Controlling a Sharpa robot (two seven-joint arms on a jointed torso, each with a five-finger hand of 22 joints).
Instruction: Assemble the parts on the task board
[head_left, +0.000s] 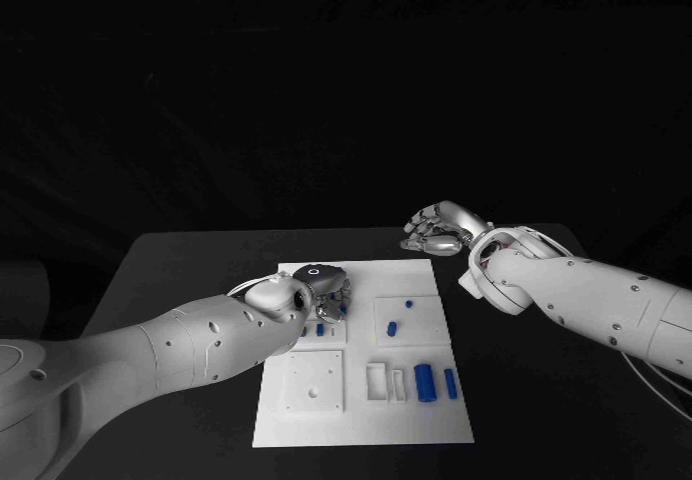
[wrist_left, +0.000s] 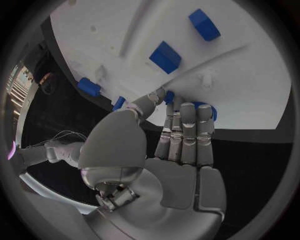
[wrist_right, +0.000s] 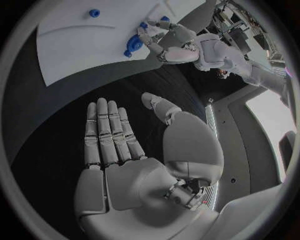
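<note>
While the right hand (head_left: 440, 229) hovers flat and spread beyond the white rectangular task board (head_left: 433, 420), the left hand (head_left: 309, 288) pinches a small blue plastic part (wrist_left: 205, 108) on the board.

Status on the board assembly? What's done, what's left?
Early. Nothing looks finished. The left hand has its fingers on a blue part at the board's far-left area; whether it grips it is unclear. The right hand is open off the board. Loose parts remain near its front.

Right hand (wrist_right: 134, 165) flat (fingers (wrist_right: 109, 132) straight) beside task board (wrist_right: 81, 45)
</note>
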